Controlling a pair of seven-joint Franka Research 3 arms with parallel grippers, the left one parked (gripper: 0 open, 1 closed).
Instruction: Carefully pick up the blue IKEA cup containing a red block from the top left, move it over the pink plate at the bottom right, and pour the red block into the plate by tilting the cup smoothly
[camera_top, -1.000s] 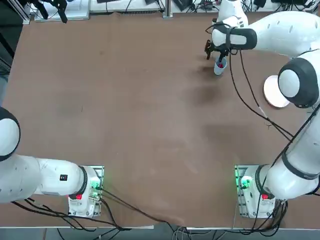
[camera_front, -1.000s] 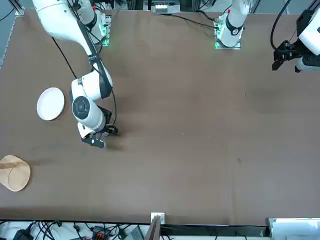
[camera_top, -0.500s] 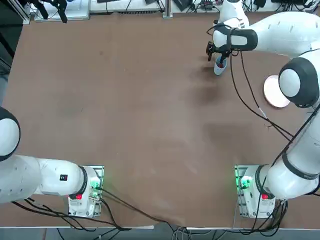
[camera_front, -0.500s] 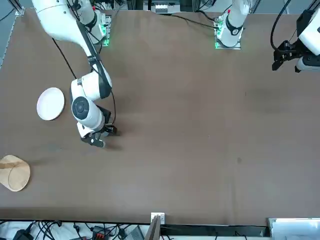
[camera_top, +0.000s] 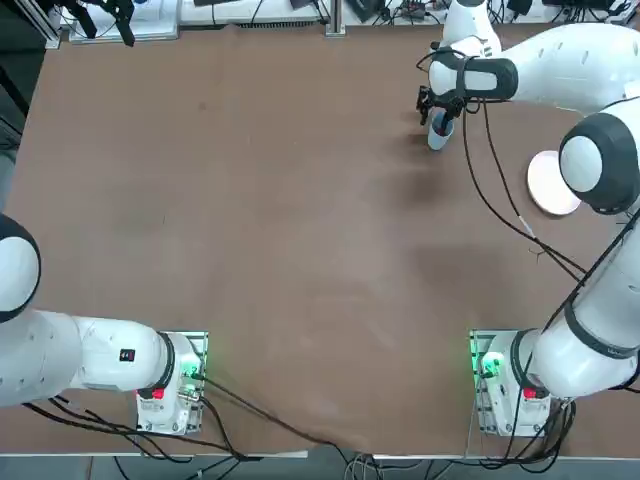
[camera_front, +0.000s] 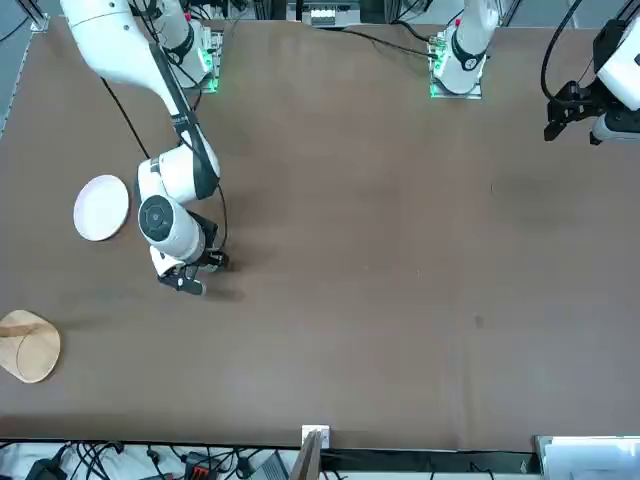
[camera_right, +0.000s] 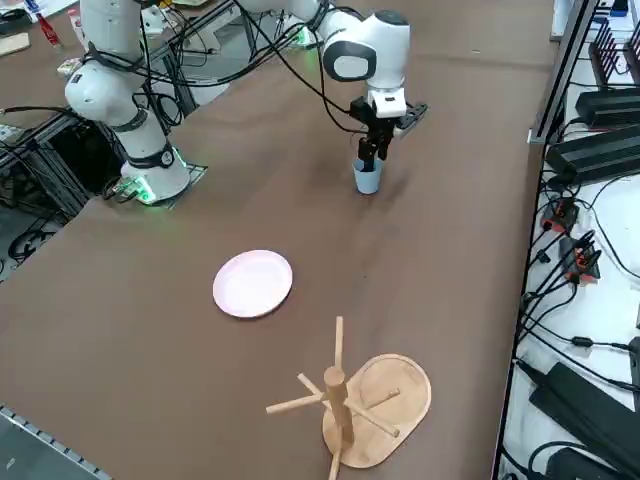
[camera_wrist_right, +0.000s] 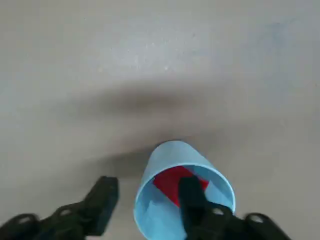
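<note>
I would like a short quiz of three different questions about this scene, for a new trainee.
1. True or false: the red block lies inside the blue cup.
2. How does the right pincer stand at the cup? A) both fingers outside the wall; B) one finger inside and one outside the wall; C) far away over the plate.
3. Fill in: the pink plate lies between the cup and the wooden ____.

Key:
1. True.
2. B. The wall sits between the fingers, which are not yet pressed on it.
3. Rack, a tan oval base with pegs.
</note>
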